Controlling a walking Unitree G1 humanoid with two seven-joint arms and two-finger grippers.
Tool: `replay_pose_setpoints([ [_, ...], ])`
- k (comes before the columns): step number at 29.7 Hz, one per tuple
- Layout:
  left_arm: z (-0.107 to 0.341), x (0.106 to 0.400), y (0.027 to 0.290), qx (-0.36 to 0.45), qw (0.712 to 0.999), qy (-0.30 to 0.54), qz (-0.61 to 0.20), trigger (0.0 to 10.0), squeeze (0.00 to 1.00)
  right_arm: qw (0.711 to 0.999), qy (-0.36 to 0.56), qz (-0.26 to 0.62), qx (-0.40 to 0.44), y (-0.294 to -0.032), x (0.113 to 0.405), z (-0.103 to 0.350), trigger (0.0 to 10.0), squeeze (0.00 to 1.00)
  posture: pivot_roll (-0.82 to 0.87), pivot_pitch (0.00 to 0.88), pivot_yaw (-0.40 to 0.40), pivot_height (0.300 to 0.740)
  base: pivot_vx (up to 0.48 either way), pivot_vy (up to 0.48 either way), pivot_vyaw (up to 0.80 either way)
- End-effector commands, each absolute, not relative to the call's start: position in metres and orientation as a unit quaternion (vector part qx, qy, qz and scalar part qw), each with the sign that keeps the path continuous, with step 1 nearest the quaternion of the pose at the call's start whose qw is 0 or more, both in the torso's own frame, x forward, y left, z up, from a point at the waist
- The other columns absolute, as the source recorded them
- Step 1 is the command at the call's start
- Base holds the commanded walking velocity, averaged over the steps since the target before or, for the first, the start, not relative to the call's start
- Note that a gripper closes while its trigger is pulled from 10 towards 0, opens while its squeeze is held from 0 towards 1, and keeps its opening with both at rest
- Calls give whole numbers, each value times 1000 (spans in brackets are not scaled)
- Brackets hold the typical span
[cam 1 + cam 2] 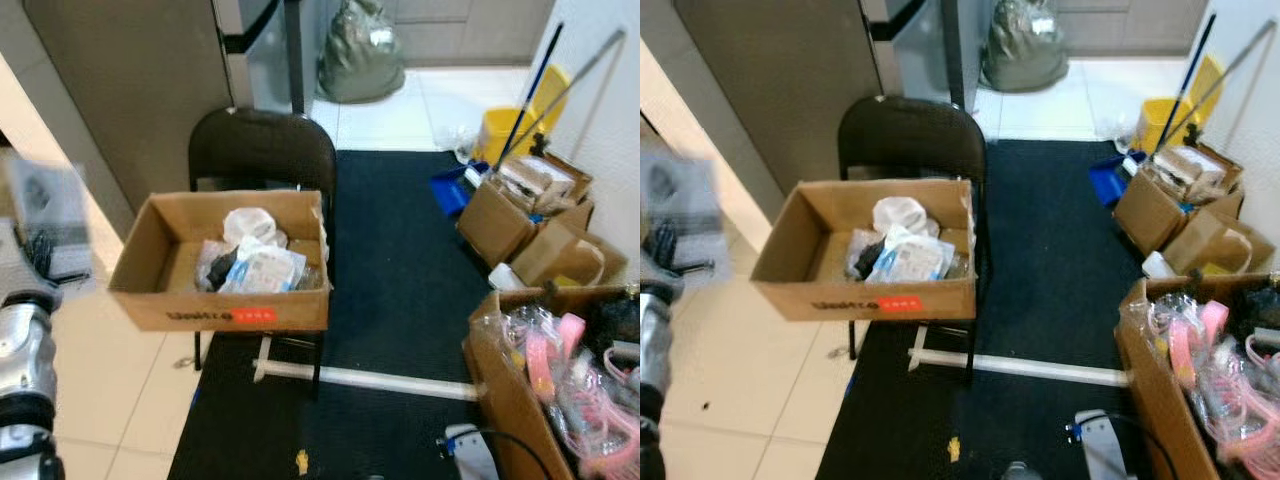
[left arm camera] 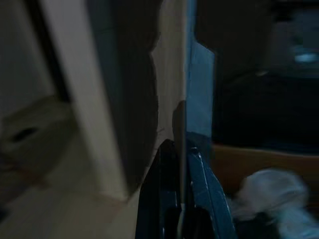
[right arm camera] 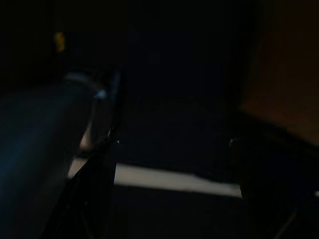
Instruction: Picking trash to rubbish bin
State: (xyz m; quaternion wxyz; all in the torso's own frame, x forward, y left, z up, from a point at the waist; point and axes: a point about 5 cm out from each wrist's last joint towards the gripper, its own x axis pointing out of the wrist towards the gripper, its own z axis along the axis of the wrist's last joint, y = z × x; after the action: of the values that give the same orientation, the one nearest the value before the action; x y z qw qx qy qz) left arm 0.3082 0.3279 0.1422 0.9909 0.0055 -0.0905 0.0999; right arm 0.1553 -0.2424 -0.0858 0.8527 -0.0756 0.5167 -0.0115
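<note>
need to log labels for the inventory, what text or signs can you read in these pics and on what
Dark print on the front of the cardboard box on the chair: too blurred to read.
Red label beside that print: text too small to read.
Packets in the box: no print readable.

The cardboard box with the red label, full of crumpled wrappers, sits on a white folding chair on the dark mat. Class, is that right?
Not quite. The cardboard box with the red label and wrappers sits on a black folding chair, not a white one, as the left eye view shows. The dark mat part holds.
</note>
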Motion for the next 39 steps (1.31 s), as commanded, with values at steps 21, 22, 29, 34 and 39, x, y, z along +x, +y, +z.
replay_pose_setpoints([
  [21,65,289,283,-79,995,44,-46,10000,1000,842,534,-2,-70,-233,144,-93,10000,0,2,80,86,740,0,0,0],
  [22,63,289,283,-78,995,45,-39,10000,1000,843,534,-2,-70,-233,144,-93,10000,0,0,78,86,740,0,0,0],
  [29,66,287,295,-48,998,41,11,10000,1000,843,533,-2,-68,-233,144,-93,10000,0,1,79,83,740,0,0,0],
  [34,68,286,308,-32,996,39,78,10000,1000,844,533,-2,-67,-233,144,-93,10000,0,0,79,81,740,0,0,0],
  [39,68,291,290,-106,994,14,11,10000,0,844,533,-1,-65,-233,143,-93,10000,0,0,74,80,740,0,0,0],
])
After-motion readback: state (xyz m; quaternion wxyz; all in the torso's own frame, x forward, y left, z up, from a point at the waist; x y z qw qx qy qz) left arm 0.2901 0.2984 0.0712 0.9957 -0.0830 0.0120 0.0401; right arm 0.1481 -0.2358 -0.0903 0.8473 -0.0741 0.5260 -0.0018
